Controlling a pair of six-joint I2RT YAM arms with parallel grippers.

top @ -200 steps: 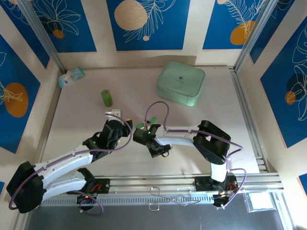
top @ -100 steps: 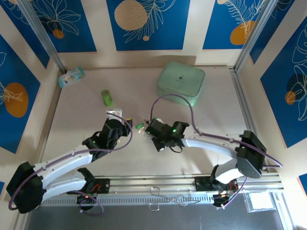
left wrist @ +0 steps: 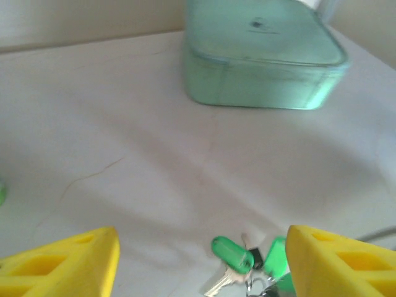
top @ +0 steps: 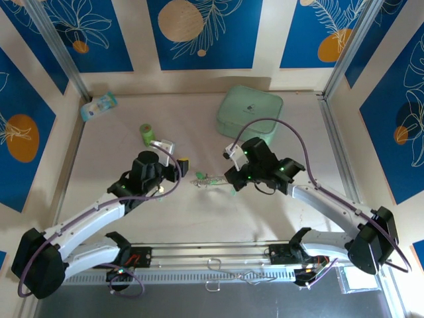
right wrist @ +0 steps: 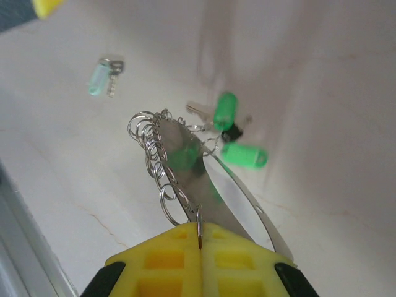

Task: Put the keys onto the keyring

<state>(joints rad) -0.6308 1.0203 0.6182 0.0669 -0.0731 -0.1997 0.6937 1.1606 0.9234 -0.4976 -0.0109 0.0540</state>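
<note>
— Moved items since a second ago, operator?
— Item one: your right arm has swung outward, and the right gripper [right wrist: 199, 234] now sits mid-table. Item two: your left gripper [top: 173, 152] has shifted up toward the green cylinder [top: 147, 134].
— Grips?
— Right gripper: jaws pinched closed on the keyring [right wrist: 176, 145]. Left gripper: jaws standing wide, holding nothing.
— Keys?
— Two green-headed keys [right wrist: 226, 111] sit at the ring's far end, between your two grippers; whether they are threaded on, you cannot tell. One pale key [right wrist: 97, 77] lies apart on the table [right wrist: 309, 74]. Mint case [top: 249, 114]: far side of the table.
</note>
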